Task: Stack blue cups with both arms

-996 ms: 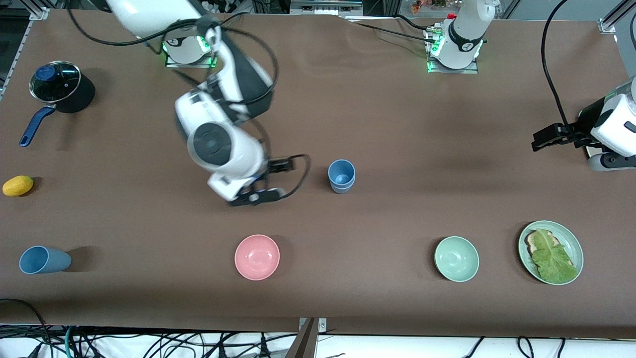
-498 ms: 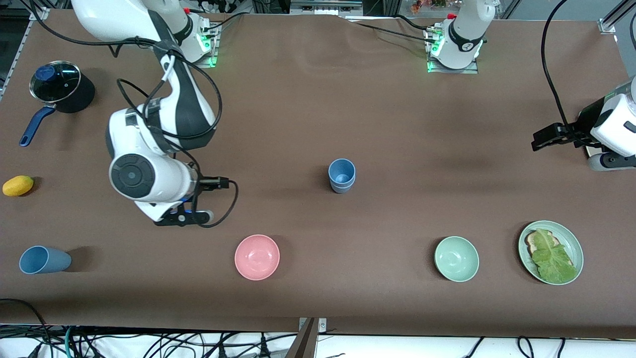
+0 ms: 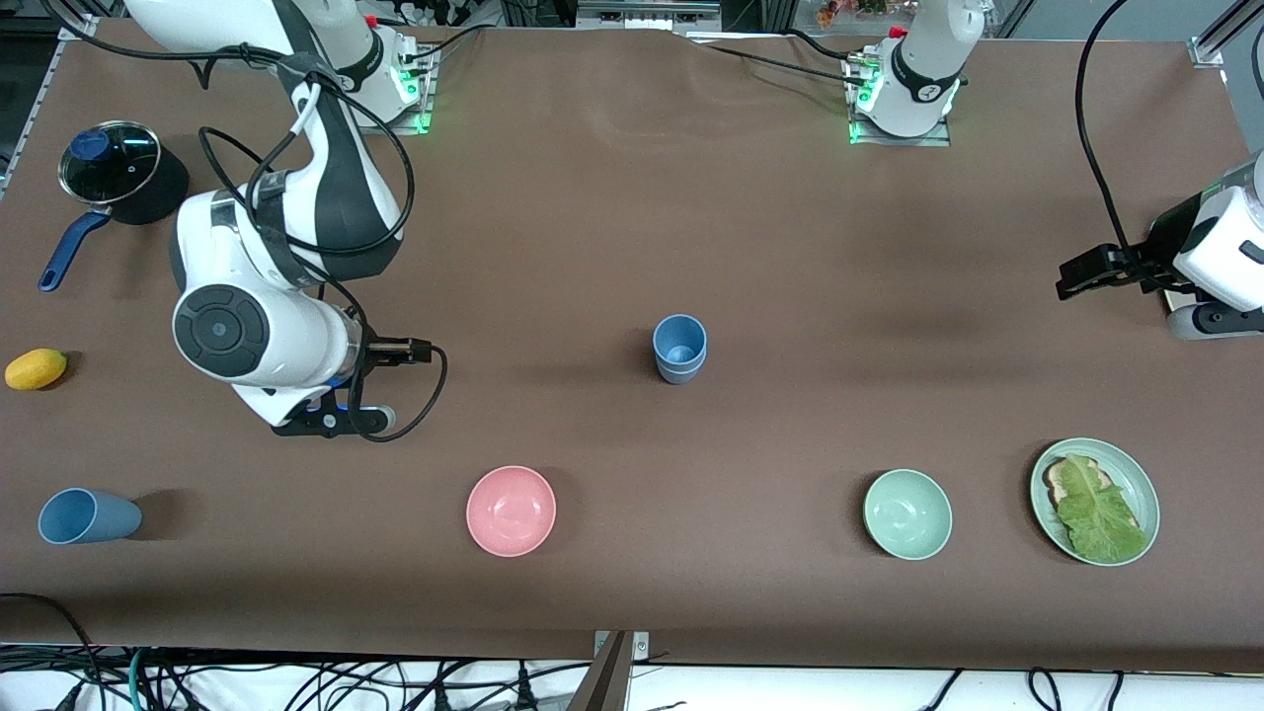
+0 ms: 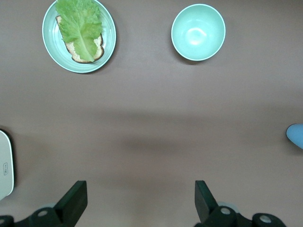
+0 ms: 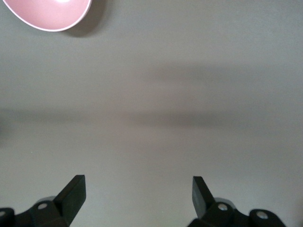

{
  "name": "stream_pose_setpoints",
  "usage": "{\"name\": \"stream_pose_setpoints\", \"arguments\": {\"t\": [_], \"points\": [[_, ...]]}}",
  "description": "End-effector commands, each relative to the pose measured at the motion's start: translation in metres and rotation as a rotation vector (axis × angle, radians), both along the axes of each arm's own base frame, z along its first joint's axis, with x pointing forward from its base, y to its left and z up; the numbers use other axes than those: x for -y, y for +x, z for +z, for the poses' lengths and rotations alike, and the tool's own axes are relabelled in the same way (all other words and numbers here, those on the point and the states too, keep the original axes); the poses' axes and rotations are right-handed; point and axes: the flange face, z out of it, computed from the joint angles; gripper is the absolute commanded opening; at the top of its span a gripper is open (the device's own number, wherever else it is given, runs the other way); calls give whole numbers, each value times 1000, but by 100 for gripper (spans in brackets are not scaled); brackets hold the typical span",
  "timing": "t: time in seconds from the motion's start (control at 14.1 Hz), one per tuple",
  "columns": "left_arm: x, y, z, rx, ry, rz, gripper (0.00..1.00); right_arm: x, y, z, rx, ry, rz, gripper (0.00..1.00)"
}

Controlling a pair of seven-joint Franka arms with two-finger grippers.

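Two blue cups [image 3: 679, 348] nested upright mid-counter; a third blue cup [image 3: 87, 516] on its side at the right arm's end. Right gripper [image 5: 137, 198] over bare counter [image 3: 770, 257], fingers wide apart, empty. Left gripper [image 4: 141, 201] waiting, fingers likewise spread, empty.

No legible text or labels anywhere, as far as visible.

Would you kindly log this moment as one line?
stacked cups: mid-table | lying cup: untouched | right gripper: open, empty | left gripper: open, waiting
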Motion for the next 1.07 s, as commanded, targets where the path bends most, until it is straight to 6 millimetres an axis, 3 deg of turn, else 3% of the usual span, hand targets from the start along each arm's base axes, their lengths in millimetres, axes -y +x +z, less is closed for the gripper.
{"name": "stream_pose_setpoints", "arguments": {"t": [0.0, 0.14, 0.21, 0.36, 0.5, 0.85, 1.0], "points": [[1, -6, 6, 0, -20, -17, 100, 30, -27, 13, 41, 20, -17, 100], [1, -6, 6, 0, -21, -16, 100, 57, -44, 19, 97, 47, -10, 100], [1, -6, 6, -2, -21, -16, 100, 72, -42, 26, 114, 59, 7, 100], [1, -6, 6, -2, -21, -16, 100, 103, -45, 53, 149, 85, 12, 100], [1, -6, 6, -2, -21, -16, 100, 130, -65, 73, 191, 86, -19, 100], [2, -6, 6, -2, -19, -12, 100, 158, -109, 137, 226, 49, 51, 100], [4, -6, 6, 0, -19, -6, 100, 171, -113, 155, 260, 44, 27, 100]]}}
